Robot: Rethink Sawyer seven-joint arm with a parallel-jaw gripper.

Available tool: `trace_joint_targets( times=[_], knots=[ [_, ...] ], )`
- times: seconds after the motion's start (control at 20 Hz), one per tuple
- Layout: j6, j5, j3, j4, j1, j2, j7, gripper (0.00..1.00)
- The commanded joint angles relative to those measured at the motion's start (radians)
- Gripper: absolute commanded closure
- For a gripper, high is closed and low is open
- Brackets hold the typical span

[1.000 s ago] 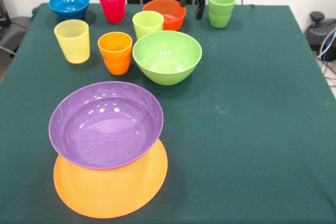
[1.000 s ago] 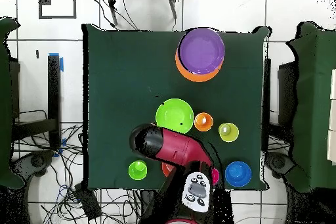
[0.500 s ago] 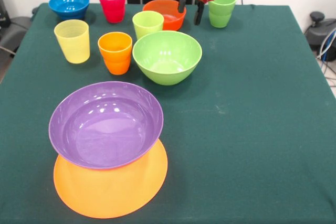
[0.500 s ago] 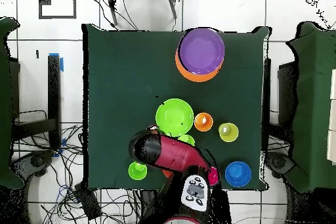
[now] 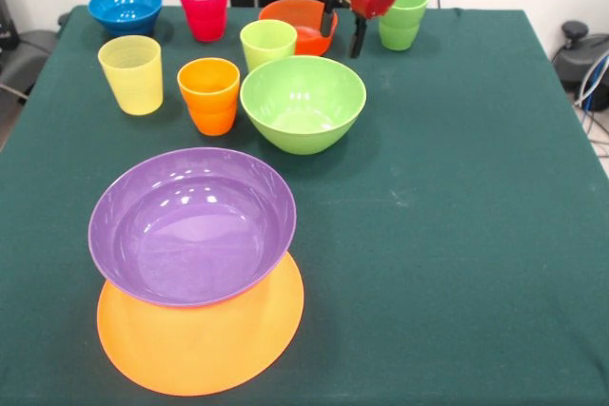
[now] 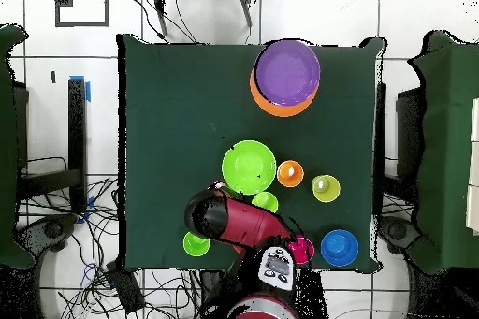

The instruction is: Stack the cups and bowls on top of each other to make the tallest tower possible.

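My gripper (image 5: 343,30) is open and empty, hanging over the right rim of the small orange-red bowl (image 5: 297,18) at the table's far side. The darker green cup (image 5: 403,16) stands just right of it. The wide purple bowl (image 5: 190,225) rests on the large orange plate (image 5: 200,344) near the front. The lime green bowl (image 5: 303,102) sits mid-table, with the orange cup (image 5: 209,94), yellow cup (image 5: 131,73) and lime green cup (image 5: 268,43) to its left. The red cup (image 5: 204,7) and blue bowl (image 5: 125,9) stand at the far left.
In the overhead view my red arm (image 6: 239,224) covers the orange-red bowl. The purple bowl (image 6: 287,70) lies near the table's top edge and the green cup (image 6: 195,243) near its bottom edge. Dark green cloth (image 5: 457,216) covers the table.
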Motion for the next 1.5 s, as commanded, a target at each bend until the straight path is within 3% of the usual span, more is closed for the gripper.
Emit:
trace_joint_targets(
  times=[0.05, 0.9, 1.5],
  knots=[
    [-0.042, -0.036, 0.110, 0.046, -0.014, 0.060, 0.089, 0.00],
    [-0.027, -0.055, 0.109, 0.094, -0.038, 0.015, 0.072, 0.00],
    [-0.102, -0.107, 0.123, 0.115, -0.088, 0.054, 0.066, 0.00]
  ],
)
